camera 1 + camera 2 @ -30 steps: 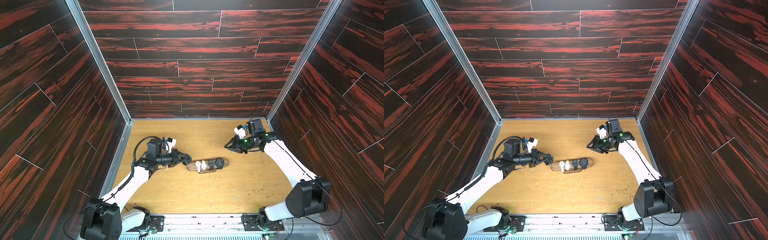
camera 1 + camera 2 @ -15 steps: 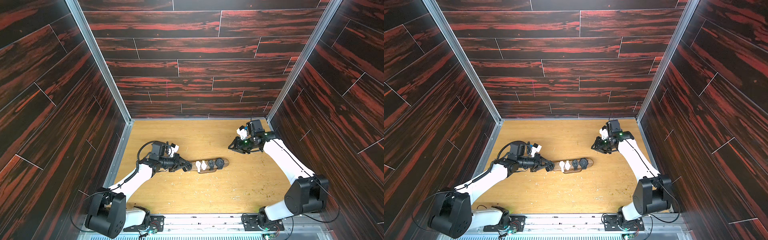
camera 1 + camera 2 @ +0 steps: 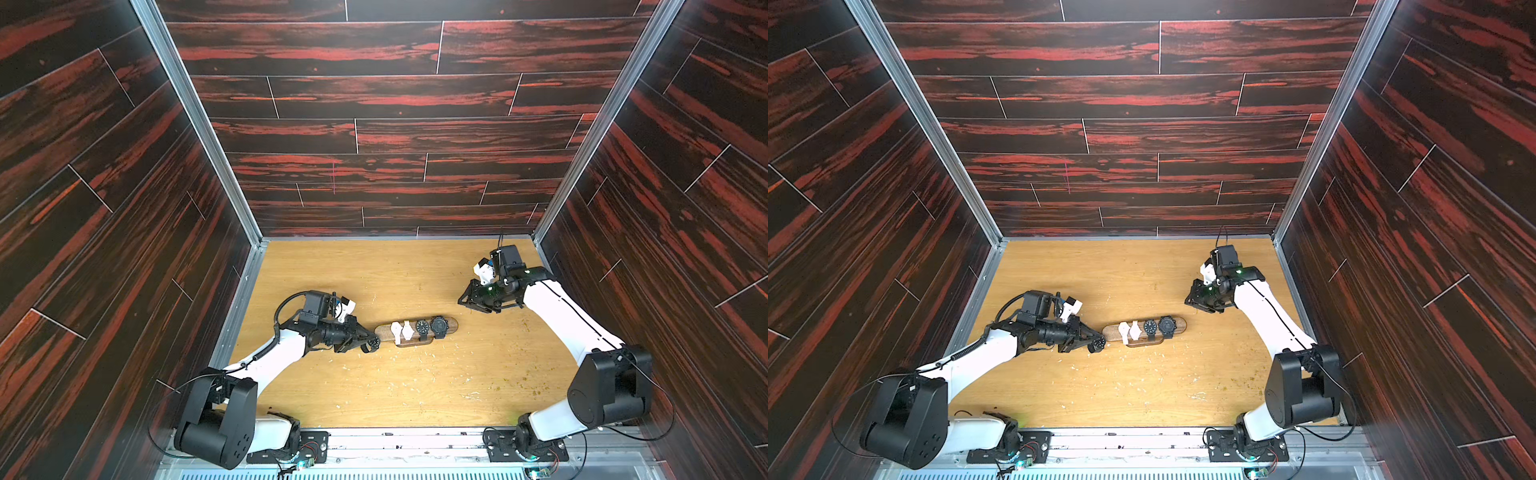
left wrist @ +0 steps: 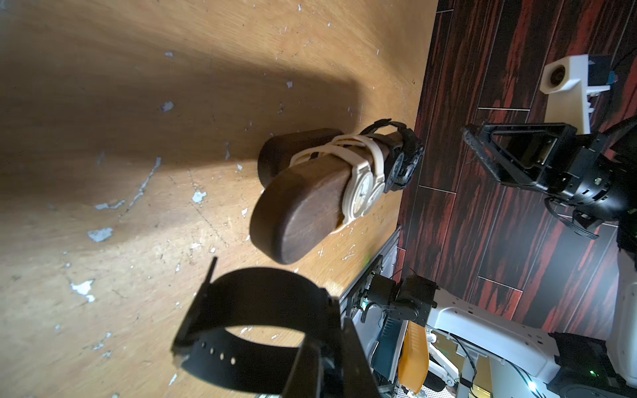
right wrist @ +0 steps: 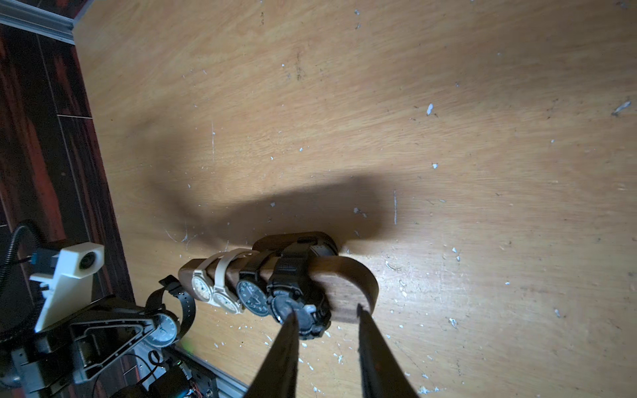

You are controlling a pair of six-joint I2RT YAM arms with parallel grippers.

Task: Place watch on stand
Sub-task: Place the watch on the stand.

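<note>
1. Left gripper (image 3: pixel 366 344): jaws closed tight on the case of a black watch (image 4: pixel 262 286), with the buckled strap hanging as a closed loop.
2. Watch, location: in the air just beside the left end of the stand (image 3: pixel 384 331), not yet on it.
3. Stand: a dark wooden bar whose long axis runs left to right across the table (image 3: pixel 374 395), roughly in line with the left gripper. Its bare rounded end faces the strap loop.
4. Stand, contents: two cream watches (image 3: pixel 402 330) and two black watches (image 3: pixel 430 326) sit toward the middle and right. The left stretch is free.
5. Right gripper (image 3: pixel 465 302): jaws partly apart and holding nothing, apart from the stand's right end.
6. Judgement: the left arm is nearer. The loop must meet the bar end squarely and then slide rightward along it.
</note>
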